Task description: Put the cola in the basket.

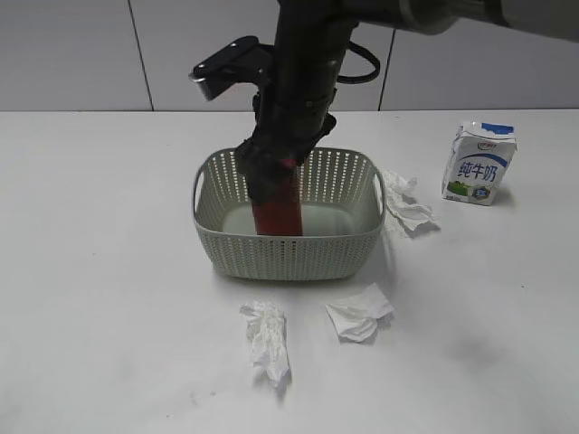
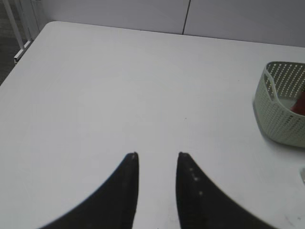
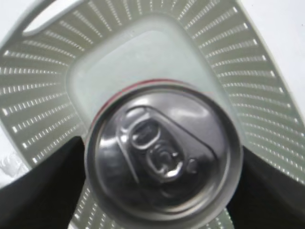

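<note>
The red cola can (image 1: 279, 206) stands upright inside the pale green basket (image 1: 289, 255) in the exterior view, its lower end at the basket floor. My right gripper (image 1: 276, 176) is opening around the cola from above. In the right wrist view the can's silver pull-tab top (image 3: 162, 152) fills the centre, with the dark fingers on both sides and the basket's perforated wall (image 3: 38, 95) around it. My left gripper (image 2: 156, 155) is open and empty over bare table. The basket's corner (image 2: 281, 107) shows at the right edge of the left wrist view.
A white-and-blue milk carton (image 1: 479, 163) stands at the back right. Crumpled white tissues lie in front of the basket (image 1: 267, 339) (image 1: 360, 314) and by its right side (image 1: 407, 203). The table's left edge (image 2: 24, 52) shows in the left wrist view.
</note>
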`<state>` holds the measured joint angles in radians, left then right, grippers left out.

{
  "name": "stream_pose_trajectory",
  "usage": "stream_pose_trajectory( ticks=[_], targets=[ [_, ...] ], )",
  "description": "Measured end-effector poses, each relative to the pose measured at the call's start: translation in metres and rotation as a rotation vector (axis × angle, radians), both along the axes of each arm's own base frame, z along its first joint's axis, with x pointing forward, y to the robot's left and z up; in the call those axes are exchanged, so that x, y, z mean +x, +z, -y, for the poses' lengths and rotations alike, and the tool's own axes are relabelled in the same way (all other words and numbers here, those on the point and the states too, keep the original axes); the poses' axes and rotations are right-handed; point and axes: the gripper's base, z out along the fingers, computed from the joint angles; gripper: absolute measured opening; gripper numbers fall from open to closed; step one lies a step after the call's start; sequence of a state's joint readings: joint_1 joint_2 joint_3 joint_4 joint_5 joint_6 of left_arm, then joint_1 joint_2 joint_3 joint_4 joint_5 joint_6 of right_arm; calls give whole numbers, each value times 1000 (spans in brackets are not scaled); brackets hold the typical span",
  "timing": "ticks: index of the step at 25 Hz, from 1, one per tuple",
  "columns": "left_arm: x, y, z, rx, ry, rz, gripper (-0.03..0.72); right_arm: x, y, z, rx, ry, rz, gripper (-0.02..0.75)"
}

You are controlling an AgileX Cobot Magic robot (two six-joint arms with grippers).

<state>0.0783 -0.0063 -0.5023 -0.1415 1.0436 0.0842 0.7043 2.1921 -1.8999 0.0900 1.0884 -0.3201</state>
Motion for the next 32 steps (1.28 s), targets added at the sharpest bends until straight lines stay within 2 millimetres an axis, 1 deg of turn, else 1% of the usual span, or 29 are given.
stream_pose_trajectory(
  ticks=[1,3,6,8,9,12,14,16,17,18,19,21,26,28,30,31,32],
  targets=[
    [0,0,0,0,0,0,217,0,0,0,0,-3,-1,636],
    [0,0,0,0,0,0,217,0,0,0,2,-12,-3,654],
    [0,0,0,0,0,0,217,0,0,0,6,-30,-7,660],
    [0,0,0,0,0,0,217,0,7,0,21,-47,3,660],
    [0,0,0,0,0,0,217,0,13,0,34,-57,14,660],
    [0,0,0,0,0,0,217,-2,41,2,94,-80,70,660],
    [0,0,0,0,0,0,217,-2,63,9,130,-101,119,660],
    [0,0,0,0,0,0,217,0,78,19,158,-140,142,656],
    [0,0,0,0,0,0,217,5,84,28,170,-178,149,652],
    [0,0,0,0,0,0,217,13,88,42,179,-234,150,645],
    [0,0,0,0,0,0,217,20,88,53,179,-281,143,637],
    [0,0,0,0,0,0,217,37,87,84,158,-394,117,623],
    [0,0,0,0,0,0,217,62,84,153,127,-631,51,600],
    [0,0,0,0,0,0,217,66,85,182,121,-706,48,596],
    [0,0,0,0,0,0,217,64,87,201,116,-755,44,595],
    [0,0,0,0,0,0,217,60,89,212,114,-778,42,594],
    [0,0,0,0,0,0,217,57,91,219,110,-792,40,594]
  ],
)
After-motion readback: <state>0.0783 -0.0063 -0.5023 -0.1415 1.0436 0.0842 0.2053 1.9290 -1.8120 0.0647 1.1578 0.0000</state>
